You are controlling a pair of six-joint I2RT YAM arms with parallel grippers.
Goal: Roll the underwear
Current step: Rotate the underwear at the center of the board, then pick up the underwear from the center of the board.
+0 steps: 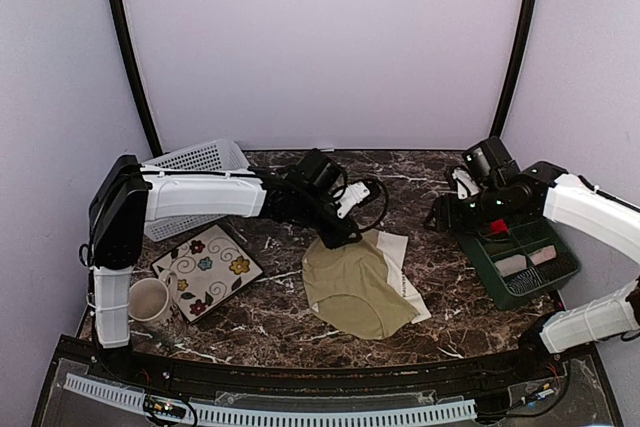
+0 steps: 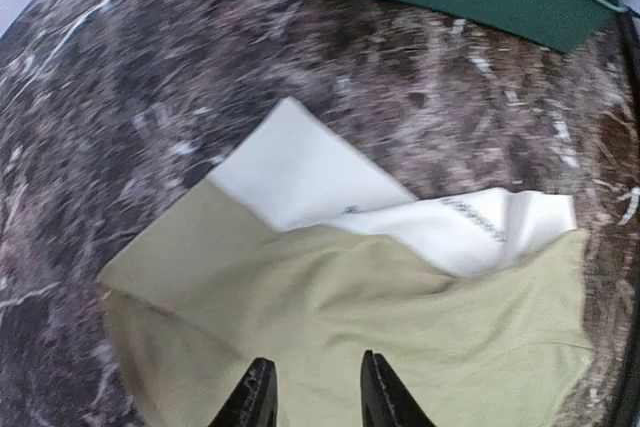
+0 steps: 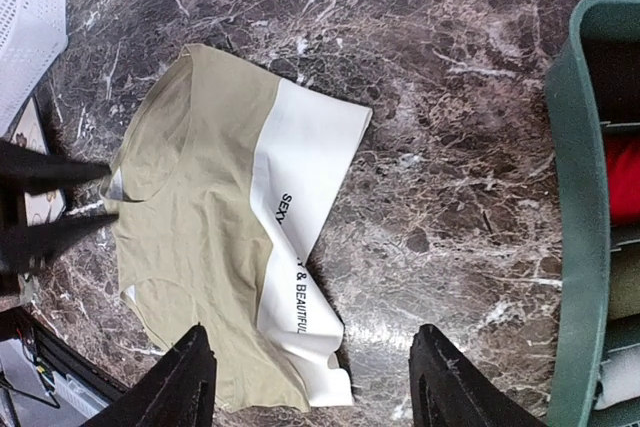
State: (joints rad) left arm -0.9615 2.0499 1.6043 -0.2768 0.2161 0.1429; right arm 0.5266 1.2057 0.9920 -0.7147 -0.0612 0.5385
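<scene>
Rolling apparently not begun: olive-khaki underwear (image 1: 352, 287) lies flat mid-frame, left tool (image 2: 316, 367) narrowly parted above it, right tool (image 3: 312, 342) wide and empty; an edge pinch seems due next.

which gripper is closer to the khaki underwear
Left. The left gripper is right over the underwear, at its far edge. The right gripper is off to the garment's right, beside the green tray, with bare table between.

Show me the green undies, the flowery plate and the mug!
olive underwear (image 1: 352, 289): top view, middle of the olive cloth.
flowered plate (image 1: 207, 272): top view, its patterned middle.
mug (image 1: 148, 299): top view, its middle.
</scene>
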